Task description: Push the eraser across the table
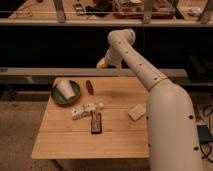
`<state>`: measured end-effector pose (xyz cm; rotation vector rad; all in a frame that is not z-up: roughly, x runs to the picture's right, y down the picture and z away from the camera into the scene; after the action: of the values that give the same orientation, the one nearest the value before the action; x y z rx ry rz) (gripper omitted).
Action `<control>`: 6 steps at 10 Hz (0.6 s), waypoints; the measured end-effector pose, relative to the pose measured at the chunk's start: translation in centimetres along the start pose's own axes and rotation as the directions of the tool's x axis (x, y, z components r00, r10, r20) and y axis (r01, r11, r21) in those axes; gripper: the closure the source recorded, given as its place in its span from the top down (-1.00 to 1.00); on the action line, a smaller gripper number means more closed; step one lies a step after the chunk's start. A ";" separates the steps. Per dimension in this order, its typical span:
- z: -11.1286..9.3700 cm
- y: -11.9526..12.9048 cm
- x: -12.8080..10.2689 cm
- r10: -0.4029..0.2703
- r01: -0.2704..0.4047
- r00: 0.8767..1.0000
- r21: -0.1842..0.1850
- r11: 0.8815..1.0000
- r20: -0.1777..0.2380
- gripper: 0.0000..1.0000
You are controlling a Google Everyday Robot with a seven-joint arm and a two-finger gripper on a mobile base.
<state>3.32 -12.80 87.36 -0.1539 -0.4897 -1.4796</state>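
The eraser (96, 122) is a small dark block with a red-brown face. It lies lengthwise near the middle of the light-wood table (65, 142). My white arm rises from the right, bends at the top and comes down to the gripper (103, 63). The gripper hangs over the table's far edge, well behind the eraser and apart from it.
A green plate (56, 97) holding a tipped white cup (65, 89) sits at the far left. A small red oblong object (89, 87) lies beside it. Small white pieces (83, 110) lie just above-left of the eraser. A white square pad (136, 111) lies to the right. A dark bench runs behind.
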 end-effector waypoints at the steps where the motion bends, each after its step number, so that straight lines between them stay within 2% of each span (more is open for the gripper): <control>1: 0.0 0.0 0.0 0.000 0.000 1.000 0.000 1.000 0.000 0.60; 6: 0.0 0.2 0.0 0.002 -0.002 1.000 -0.001 1.000 0.000 0.60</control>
<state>3.49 -12.80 87.36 -0.1546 -0.4885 -1.4779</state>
